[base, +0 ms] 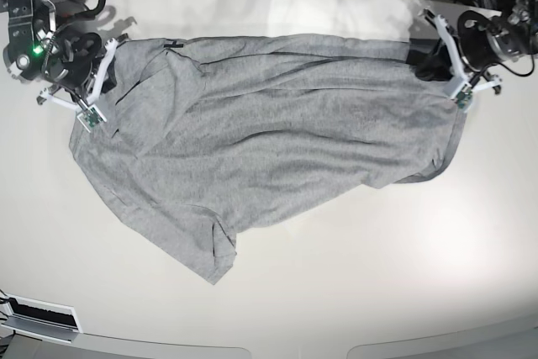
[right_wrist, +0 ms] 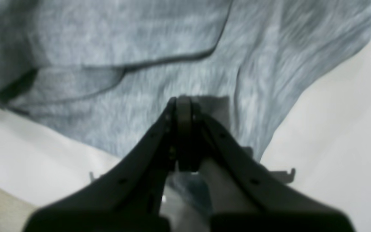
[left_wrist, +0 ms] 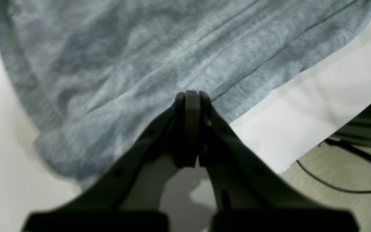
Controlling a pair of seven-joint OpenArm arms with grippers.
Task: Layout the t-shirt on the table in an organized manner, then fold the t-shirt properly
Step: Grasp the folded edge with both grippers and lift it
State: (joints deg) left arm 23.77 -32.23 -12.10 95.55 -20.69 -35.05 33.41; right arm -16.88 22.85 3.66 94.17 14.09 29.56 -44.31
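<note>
Stretching between the two claws, one grey t-shirt (base: 261, 132) lies spread on the single off-white table (base: 361, 275), wrinkled, with a sleeve trailing toward the near edge. The left gripper (left_wrist: 192, 96) is pinched fully closed on the shirt's edge, fabric fanning out ahead of its tips. The right gripper (right_wrist: 182, 101) is likewise clamped tight on the opposite edge, cloth bunched just beyond it.
</note>
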